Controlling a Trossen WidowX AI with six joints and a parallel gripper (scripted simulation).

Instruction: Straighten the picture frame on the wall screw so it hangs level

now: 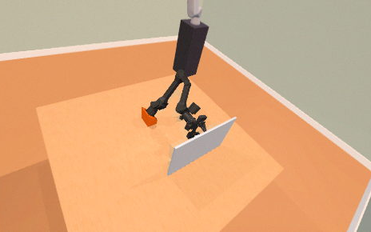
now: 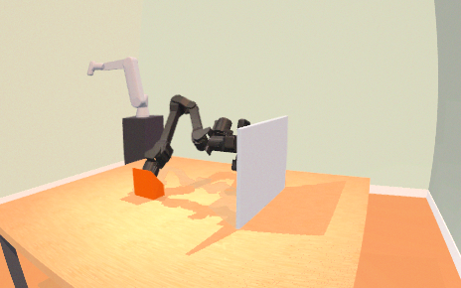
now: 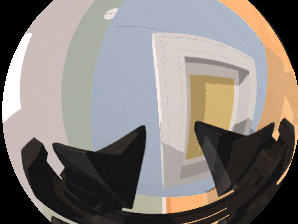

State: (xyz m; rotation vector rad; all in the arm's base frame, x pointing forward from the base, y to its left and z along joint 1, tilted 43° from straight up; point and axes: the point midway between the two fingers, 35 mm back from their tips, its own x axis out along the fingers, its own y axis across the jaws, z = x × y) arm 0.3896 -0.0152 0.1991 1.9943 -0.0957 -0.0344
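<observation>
"Is there any writing you can read in these views?"
"None. I find no words and no labels."
"What about brands or numbers?"
"No brand and no number that I can read, in the top view, the exterior view or the wrist view."
"And signs?"
"No sign either. Nothing legible shows on any surface, from any of the three sides."
</observation>
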